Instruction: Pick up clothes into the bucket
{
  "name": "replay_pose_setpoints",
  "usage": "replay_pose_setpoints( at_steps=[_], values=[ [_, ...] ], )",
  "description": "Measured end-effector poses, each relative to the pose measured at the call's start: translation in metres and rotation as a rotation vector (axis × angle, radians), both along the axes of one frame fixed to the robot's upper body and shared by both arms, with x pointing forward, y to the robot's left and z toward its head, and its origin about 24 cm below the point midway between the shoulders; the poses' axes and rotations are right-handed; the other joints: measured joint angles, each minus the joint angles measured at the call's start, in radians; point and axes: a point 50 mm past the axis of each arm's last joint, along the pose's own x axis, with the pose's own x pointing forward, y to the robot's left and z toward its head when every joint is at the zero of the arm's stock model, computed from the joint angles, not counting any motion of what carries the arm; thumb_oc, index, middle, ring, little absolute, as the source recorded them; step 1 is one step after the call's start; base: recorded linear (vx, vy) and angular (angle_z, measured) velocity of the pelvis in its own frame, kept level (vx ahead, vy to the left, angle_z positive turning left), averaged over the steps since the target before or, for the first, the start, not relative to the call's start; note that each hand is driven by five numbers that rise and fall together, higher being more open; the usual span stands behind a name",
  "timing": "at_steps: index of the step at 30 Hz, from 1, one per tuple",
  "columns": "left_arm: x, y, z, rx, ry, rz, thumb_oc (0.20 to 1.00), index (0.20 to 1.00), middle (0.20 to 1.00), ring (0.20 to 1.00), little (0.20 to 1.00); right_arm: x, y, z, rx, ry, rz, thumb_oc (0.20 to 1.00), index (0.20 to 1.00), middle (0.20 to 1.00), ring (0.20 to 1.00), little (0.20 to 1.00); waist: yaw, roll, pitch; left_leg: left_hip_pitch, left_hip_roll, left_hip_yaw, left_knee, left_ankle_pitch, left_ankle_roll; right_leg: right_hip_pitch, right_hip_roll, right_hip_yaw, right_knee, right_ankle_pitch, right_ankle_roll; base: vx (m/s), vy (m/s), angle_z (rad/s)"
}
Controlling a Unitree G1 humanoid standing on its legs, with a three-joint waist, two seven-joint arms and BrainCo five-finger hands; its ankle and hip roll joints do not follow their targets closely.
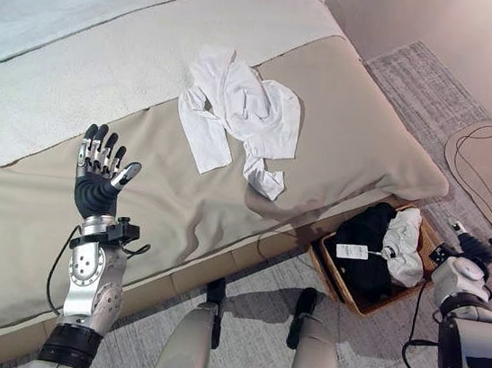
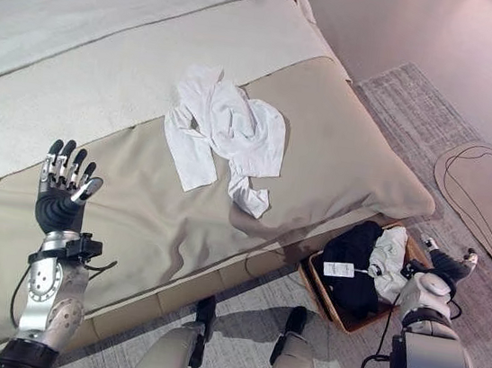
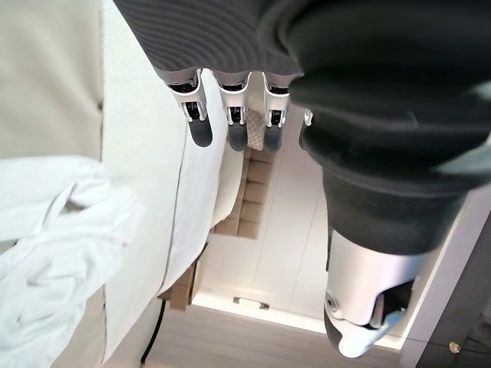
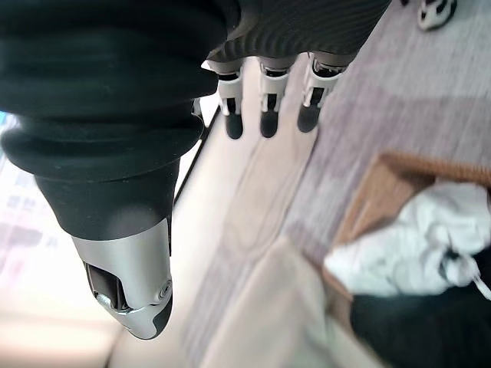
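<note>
The job looks partly done. In the lower right of the left eye view a wicker basket (image 1: pixel 327 265) sits on the grey rug (image 1: pixel 422 89) just beside the foot of the bed (image 1: pixel 62 205), and it already holds a black garment (image 1: pixel 367 245) with a white tag on it and, next to that on the side toward the frame's right edge, a bunched white garment (image 1: pixel 406 246). What is left, as far as these views show, is the crumpled white shirt (image 1: pixel 242 111), which lies spread on the tan cover in the upper middle of the frame, one sleeve trailing toward the lower left and a twisted end reaching toward the bed's near edge. The left hand (image 1: pixel 98 174) is raised over the bed in the left-centre of the frame, well apart from the shirt, with its fingers straight and spread and nothing in them; its own wrist view confirms the relaxed fingers and shows the white cloth off to one side, untouched. The right hand (image 1: pixel 478 246) hangs at the right edge, just beside the basket's far corner; in the head views it is small and hard to read, but its wrist view shows the fingers (image 4: pixel 267 115) extended and empty, with the basket and its clothes below. So I judge one garment remains to be grasped, carried across and dropped into the basket.
</note>
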Motion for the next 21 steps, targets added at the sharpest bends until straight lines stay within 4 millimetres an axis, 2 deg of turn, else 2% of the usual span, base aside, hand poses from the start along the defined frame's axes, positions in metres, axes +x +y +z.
replay_pose_setpoints(
  at_steps=[1, 2, 4, 9, 10, 13, 14, 15, 17, 18, 21],
  values=[
    [-0.001, 0.0, -0.003, 0.015, 0.017, 0.005, 1.0, 1.0, 1.0, 1.0, 1.0, -0.004, 0.01, -0.008, 0.001, 0.004, 0.036, 1.0, 1.0, 1.0, 1.0, 1.0, -0.009, 0.0, -0.005, 0.023, 0.005, -0.001, -0.006, -0.001, -0.001, 0.028, 0.005, -0.007, -0.011, 0.0, 0.0, 0.18, -0.137, -0.01],
    [-0.004, 0.0, -0.007, 0.06, 0.047, 0.004, 1.0, 1.0, 1.0, 1.0, 1.0, -0.014, 0.027, -0.023, -0.026, 0.031, 0.13, 1.0, 1.0, 1.0, 1.0, 1.0, -0.011, -0.001, -0.034, 0.058, 0.014, -0.002, -0.029, -0.004, -0.004, 0.065, 0.017, -0.012, -0.036, -0.001, 0.0, 0.1, -0.078, 0.01],
    [-0.006, -0.001, -0.009, 0.095, 0.063, 0.005, 1.0, 1.0, 1.0, 1.0, 1.0, -0.022, 0.045, -0.029, -0.051, 0.015, 0.219, 1.0, 1.0, 1.0, 1.0, 1.0, -0.012, -0.001, -0.042, 0.103, 0.025, -0.002, -0.044, -0.004, -0.007, 0.111, 0.034, -0.017, -0.058, -0.001, -0.001, 0.11, -0.113, -0.04],
    [-0.016, 0.006, -0.02, 0.073, 0.099, 0.05, 1.0, 1.0, 1.0, 1.0, 1.0, -0.04, 0.065, -0.034, -0.081, -0.03, 0.353, 1.0, 1.0, 1.0, 1.0, 1.0, -0.037, -0.008, -0.076, 0.173, 0.063, -0.003, -0.07, -0.005, -0.011, 0.19, 0.076, -0.022, -0.098, -0.006, -0.006, 0.1, -0.199, -0.04],
    [-0.017, 0.005, -0.024, 0.059, 0.115, 0.056, 1.0, 1.0, 1.0, 1.0, 1.0, -0.044, 0.064, -0.033, -0.083, -0.036, 0.356, 1.0, 1.0, 1.0, 1.0, 1.0, -0.052, -0.002, -0.084, 0.173, 0.079, -0.002, -0.064, -0.011, -0.02, 0.19, 0.099, -0.024, -0.091, -0.017, -0.013, 0.09, -0.279, -0.01],
    [-0.025, 0.011, -0.036, 0.026, 0.159, 0.103, 1.0, 1.0, 1.0, 1.0, 1.0, -0.05, 0.08, -0.036, -0.059, -0.067, 0.416, 1.0, 1.0, 1.0, 1.0, 1.0, -0.052, -0.022, -0.096, 0.186, 0.101, -0.007, -0.021, -0.011, -0.019, 0.205, 0.131, -0.009, -0.08, -0.042, -0.039, 0.05, -0.153, -0.15],
    [-0.026, 0.013, -0.041, 0.025, 0.183, 0.111, 1.0, 1.0, 1.0, 1.0, 1.0, -0.051, 0.086, -0.039, -0.048, -0.063, 0.44, 1.0, 1.0, 1.0, 1.0, 1.0, -0.037, -0.035, -0.09, 0.174, 0.104, -0.015, 0.045, -0.01, -0.02, 0.205, 0.133, 0.014, -0.057, -0.07, -0.066, 0.04, -0.054, -0.33],
    [-0.028, 0.014, -0.046, 0.014, 0.209, 0.118, 1.0, 1.0, 1.0, 1.0, 1.0, -0.054, 0.089, -0.042, -0.037, -0.052, 0.458, 1.0, 1.0, 1.0, 1.0, 1.0, -0.028, -0.046, -0.091, 0.146, 0.098, -0.036, 0.127, 0.0, -0.008, 0.207, 0.131, 0.018, -0.04, -0.088, -0.071, 0.05, -0.054, -0.21],
    [-0.028, 0.013, -0.052, 0.006, 0.234, 0.119, 1.0, 1.0, 1.0, 1.0, 1.0, -0.056, 0.091, -0.045, -0.027, -0.043, 0.47, 1.0, 1.0, 1.0, 1.0, 1.0, -0.024, -0.062, -0.091, 0.092, 0.071, -0.091, 0.223, 0.045, -0.023, 0.222, 0.116, 0.019, -0.039, -0.096, -0.075, 0.07, 0.007, 0.04],
    [-0.029, 0.013, -0.053, 0.003, 0.237, 0.118, 1.0, 1.0, 1.0, 1.0, 1.0, -0.056, 0.09, -0.045, -0.027, -0.043, 0.472, 1.0, 1.0, 1.0, 1.0, 1.0, -0.019, -0.066, -0.09, 0.072, 0.065, -0.096, 0.241, 0.052, -0.024, 0.221, 0.11, 0.023, -0.04, -0.099, -0.081, 0.14, 0.027, 0.05],
    [-0.028, 0.011, -0.054, -0.003, 0.236, 0.11, 1.0, 1.0, 1.0, 1.0, 1.0, -0.057, 0.089, -0.045, -0.03, -0.042, 0.471, 1.0, 1.0, 1.0, 1.0, 1.0, -0.009, -0.057, -0.094, 0.045, 0.023, -0.048, 0.146, 0.025, -0.045, 0.202, 0.088, 0.039, -0.071, -0.1, -0.109, 0.16, 0.089, 0.03]
  ],
)
